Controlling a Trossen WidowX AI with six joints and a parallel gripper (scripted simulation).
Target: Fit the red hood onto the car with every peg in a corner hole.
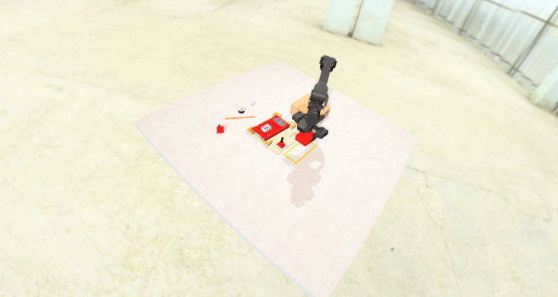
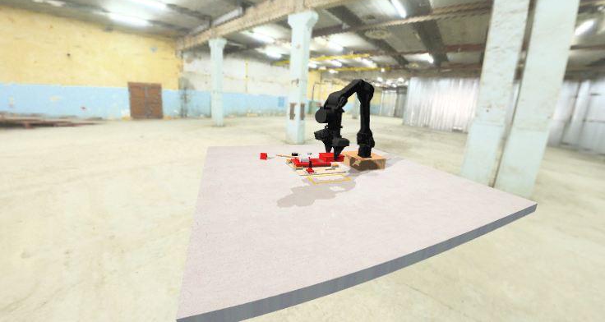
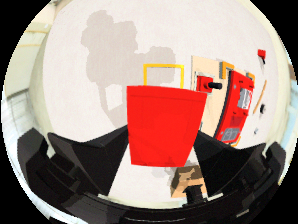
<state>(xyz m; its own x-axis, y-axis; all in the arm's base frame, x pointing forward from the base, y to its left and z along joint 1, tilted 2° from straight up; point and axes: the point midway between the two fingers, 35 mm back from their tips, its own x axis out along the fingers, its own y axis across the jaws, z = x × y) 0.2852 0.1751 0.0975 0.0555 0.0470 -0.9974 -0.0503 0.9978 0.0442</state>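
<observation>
My gripper [image 1: 306, 135] [image 2: 335, 156] [image 3: 161, 129] is shut on the red hood [image 1: 303, 139] [image 2: 330, 156] [image 3: 161, 124] and holds it in the air above the table. The hood hangs over the far side of a yellow outlined rectangle [image 1: 293, 159] [image 2: 329, 181] [image 3: 162, 67] marked on the table. The red car chassis [image 1: 272, 128] [image 2: 305, 162] [image 3: 233, 110] sits in its jig to the left of the hood, with the grey and white engine block [image 1: 267, 127] on the deck. The pegs are too small to make out.
A tan base block [image 1: 301, 104] [image 2: 364, 160] carries the arm's foot. A small red upright piece [image 1: 280, 143] [image 2: 309, 168] stands on the jig board's near edge. A red cube [image 1: 220, 129] [image 2: 263, 155], a wooden stick [image 1: 239, 117], a wheel [image 1: 242, 109] and a white ball [image 1: 252, 102] lie further left.
</observation>
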